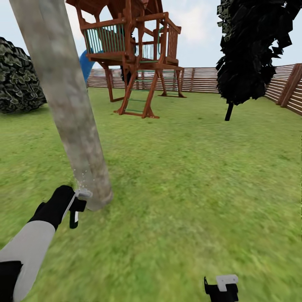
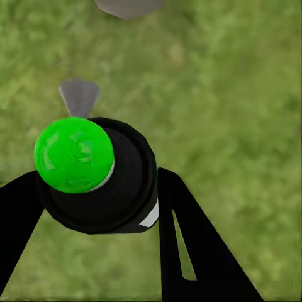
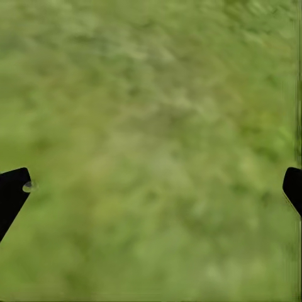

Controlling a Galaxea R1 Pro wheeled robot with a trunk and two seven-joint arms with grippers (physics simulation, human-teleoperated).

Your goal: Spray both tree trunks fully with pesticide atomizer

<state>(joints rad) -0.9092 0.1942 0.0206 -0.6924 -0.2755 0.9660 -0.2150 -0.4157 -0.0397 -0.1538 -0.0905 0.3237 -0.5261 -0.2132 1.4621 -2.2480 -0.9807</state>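
Note:
A thick pale mottled tree trunk (image 1: pixel 71 109) rises at a slant from the lawn at the left, its crown out of view. My left gripper (image 1: pixel 74 206) sits just left of the trunk's base, shut on the pesticide atomizer (image 1: pixel 82 194), whose grey nozzle points at the trunk. Fine white droplets hang against the bark just above the nozzle. In the left wrist view the atomizer (image 2: pixel 94 176) is a black body with a bright green ball on top and a grey nozzle, clamped in my left gripper (image 2: pixel 97 182). My right gripper (image 1: pixel 221 287) hangs open over grass (image 3: pixel 151 189).
A brown wooden play tower (image 1: pixel 134 50) with a blue slide (image 1: pixel 86 65) stands at the back. A near-black conifer (image 1: pixel 251 50) grows at the right, a dark bush (image 1: pixel 16 79) at the far left. A slatted wooden fence (image 1: pixel 251 79) rings the lawn.

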